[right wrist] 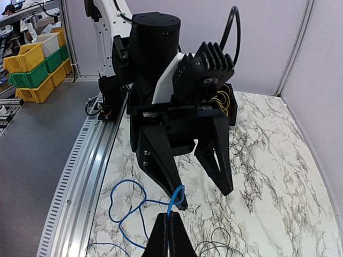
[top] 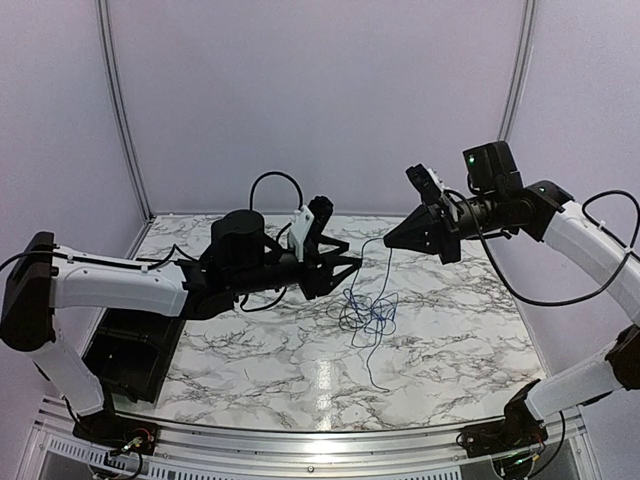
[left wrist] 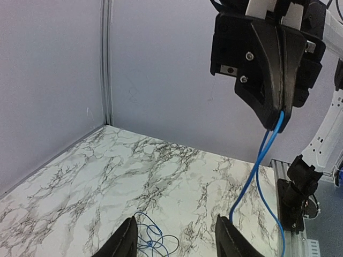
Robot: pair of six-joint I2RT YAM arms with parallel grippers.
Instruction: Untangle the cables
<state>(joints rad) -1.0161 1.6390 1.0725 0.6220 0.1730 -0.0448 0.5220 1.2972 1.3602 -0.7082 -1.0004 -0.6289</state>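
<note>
While the right end effector was clamped shut on the blue cable above the worktop, the left end effector stood open, gripping nothing. The rest of the cable lay tangled near the worktop's centre.

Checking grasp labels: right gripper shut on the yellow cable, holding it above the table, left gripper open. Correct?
Not quite: the cable is blue, not yellow. The right gripper is shut on the blue cable, holding it above the table, and the left gripper is open. The left wrist view shows it.
</note>
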